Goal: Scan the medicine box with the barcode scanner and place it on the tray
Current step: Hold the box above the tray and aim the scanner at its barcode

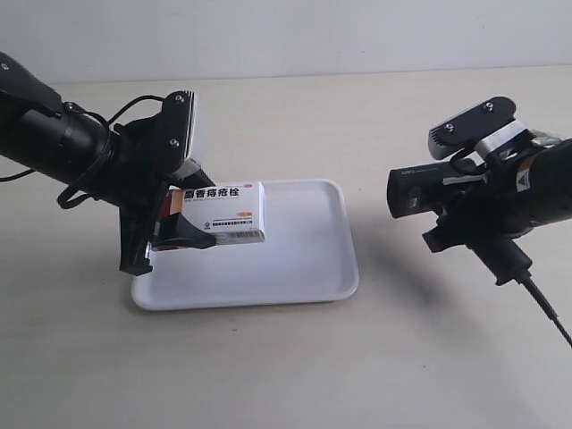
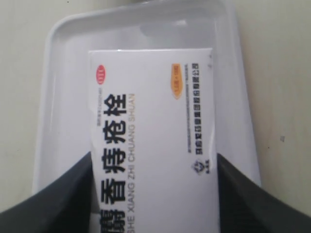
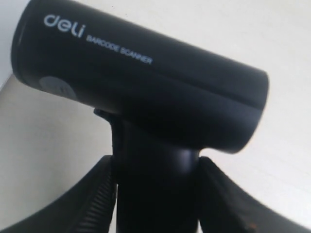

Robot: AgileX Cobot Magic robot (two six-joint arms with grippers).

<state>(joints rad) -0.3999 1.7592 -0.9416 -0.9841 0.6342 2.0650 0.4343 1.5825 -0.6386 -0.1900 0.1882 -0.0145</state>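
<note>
My left gripper (image 1: 183, 234) pinches the medicine box (image 1: 222, 213) over the tray (image 1: 304, 268); my right gripper (image 3: 155, 194) clamps the barcode scanner (image 3: 141, 87) handle

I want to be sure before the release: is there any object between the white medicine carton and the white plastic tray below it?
Nothing visible. The left gripper holds the white medicine carton over the flat white plastic tray, whose visible surface is bare. The black handheld barcode scanner is off to the side, in the right gripper.
</note>
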